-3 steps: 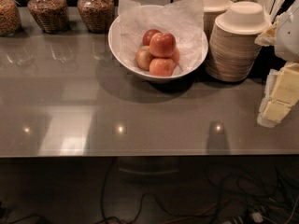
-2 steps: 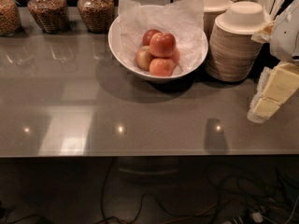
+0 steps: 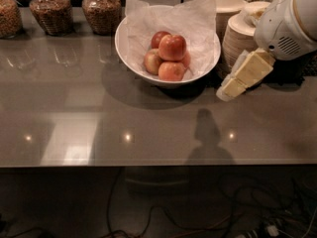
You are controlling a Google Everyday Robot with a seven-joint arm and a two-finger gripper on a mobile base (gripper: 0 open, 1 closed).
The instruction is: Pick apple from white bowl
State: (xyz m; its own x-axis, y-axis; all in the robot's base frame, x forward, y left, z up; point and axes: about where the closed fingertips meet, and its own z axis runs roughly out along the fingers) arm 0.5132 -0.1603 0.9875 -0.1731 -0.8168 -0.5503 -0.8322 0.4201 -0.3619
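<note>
- Gripper at the far right, well above the grey tabletop, tilted with its tip aimed down and left.
- Pale yellow, mounted on a white arm housing that sits up and to the right of it.
- How far open: fully. No object seen in its grasp.
- White bowl just left of the gripper tip, resting on the tabletop. Near side of the bowl close to the tip, no contact evident.
- Crinkled paper liner inside the bowl, its corners standing up above the rim on the far side.
- Apples heaped in the middle of the bowl, left of the gripper and a little farther back, well clear of it. Red-yellow skins, at least four counted.
- Top apple resting on the others.
- Stack of beige disposable bowls directly behind the gripper, touching or nearly touching the white bowl's right side, lower part hidden by the gripper.
- Second stack farther back.
- Three glass jars with brownish contents far left of the gripper, in a row along the back edge.
- Tangle of cables on the dark floor below the table's near edge.
</note>
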